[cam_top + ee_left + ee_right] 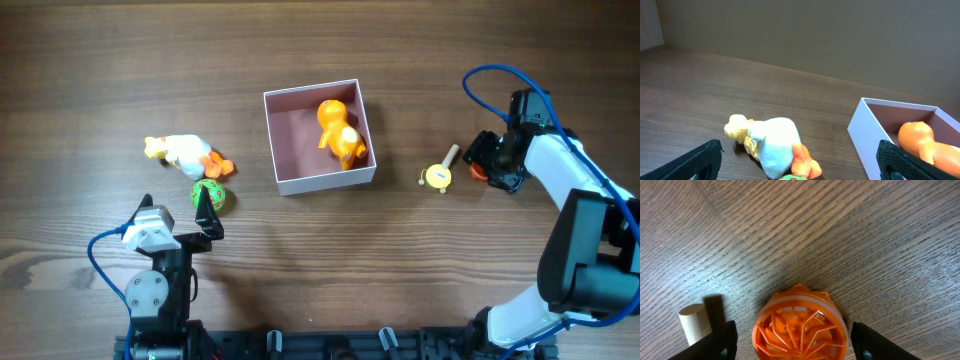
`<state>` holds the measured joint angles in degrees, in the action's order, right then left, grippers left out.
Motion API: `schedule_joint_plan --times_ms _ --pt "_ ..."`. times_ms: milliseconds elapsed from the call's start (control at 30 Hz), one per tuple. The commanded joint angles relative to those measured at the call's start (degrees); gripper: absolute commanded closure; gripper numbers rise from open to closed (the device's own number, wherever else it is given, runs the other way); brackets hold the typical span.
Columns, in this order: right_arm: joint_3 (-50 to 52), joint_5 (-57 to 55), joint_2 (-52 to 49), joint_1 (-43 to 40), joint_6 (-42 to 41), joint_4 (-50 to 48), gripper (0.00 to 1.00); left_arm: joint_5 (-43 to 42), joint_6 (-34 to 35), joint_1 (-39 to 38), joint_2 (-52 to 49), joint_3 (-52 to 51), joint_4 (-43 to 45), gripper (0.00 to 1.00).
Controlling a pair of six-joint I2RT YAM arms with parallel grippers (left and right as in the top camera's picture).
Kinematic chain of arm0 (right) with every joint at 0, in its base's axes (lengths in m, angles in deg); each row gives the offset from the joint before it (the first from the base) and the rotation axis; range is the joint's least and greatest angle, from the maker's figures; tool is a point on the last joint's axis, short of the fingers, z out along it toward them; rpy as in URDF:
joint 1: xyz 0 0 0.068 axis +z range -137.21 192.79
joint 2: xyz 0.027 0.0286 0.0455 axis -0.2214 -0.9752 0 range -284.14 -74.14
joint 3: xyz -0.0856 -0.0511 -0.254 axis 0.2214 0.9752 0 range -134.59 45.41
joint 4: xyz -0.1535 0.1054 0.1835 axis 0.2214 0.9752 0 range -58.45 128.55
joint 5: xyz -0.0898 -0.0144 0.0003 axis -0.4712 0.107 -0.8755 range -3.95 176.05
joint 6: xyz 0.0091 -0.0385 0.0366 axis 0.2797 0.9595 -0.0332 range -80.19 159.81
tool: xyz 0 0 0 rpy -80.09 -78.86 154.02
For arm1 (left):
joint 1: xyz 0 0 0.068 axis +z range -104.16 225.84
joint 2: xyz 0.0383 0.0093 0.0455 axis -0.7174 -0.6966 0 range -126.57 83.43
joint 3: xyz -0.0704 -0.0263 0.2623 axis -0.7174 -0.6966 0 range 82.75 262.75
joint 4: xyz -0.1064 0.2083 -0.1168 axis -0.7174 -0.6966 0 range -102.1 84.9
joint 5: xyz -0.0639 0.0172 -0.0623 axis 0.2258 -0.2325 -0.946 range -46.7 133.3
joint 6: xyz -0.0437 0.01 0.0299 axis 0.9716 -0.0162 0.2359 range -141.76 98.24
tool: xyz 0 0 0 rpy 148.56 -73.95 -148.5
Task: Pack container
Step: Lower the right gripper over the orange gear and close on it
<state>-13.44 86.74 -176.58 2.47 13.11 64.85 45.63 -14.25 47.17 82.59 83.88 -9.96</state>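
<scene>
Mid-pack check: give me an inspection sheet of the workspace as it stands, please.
Surface: brown wood-grain table.
Job's things: container open, orange toy inside; white duck, green ball, yellow rattle drum and orange wheel outside it.
Clutter: nothing seen.
Grippers: left gripper open, empty; right gripper open, fingers either side of the orange wheel.
Cables: blue cables loop at both arms.
Surroundings: nothing seen.

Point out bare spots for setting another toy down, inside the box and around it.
Inside the white-walled, pink-floored container, the left half is bare; the orange toy figure fills the right. The wooden table is open between container and yellow rattle drum. Crowded: white plush duck and green ball by the left gripper.
</scene>
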Motion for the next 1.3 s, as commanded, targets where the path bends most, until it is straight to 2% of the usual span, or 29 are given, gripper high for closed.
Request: schedule_joint_plan --times_ms 0,567,800,1000,1067,1267 --pt "0.22 0.48 -1.25 -0.04 0.83 -0.66 0.29 0.74 -1.31 -0.2 0.35 -0.42 0.2 0.0" --pt "0.26 -2.36 -1.31 -0.04 -0.48 -2.91 0.29 0.74 -1.31 -0.2 0.35 -0.42 0.2 0.0" --pt "0.26 -2.64 -1.31 -0.04 -0.66 -1.33 0.34 0.74 -1.31 -0.2 0.35 -0.42 0.2 0.0" --pt "0.26 -4.76 -1.31 -0.04 -1.9 -0.15 0.32 0.74 -1.31 -0.2 0.35 -0.42 0.2 0.0" --pt "0.26 -4.76 -1.31 -0.04 -1.88 0.0 0.28 0.74 -1.31 -0.2 0.35 -0.42 0.2 0.0" --pt "0.26 -4.76 -1.31 -0.04 -1.9 -0.04 0.25 0.74 -1.31 -0.2 0.35 -0.42 0.2 0.0"
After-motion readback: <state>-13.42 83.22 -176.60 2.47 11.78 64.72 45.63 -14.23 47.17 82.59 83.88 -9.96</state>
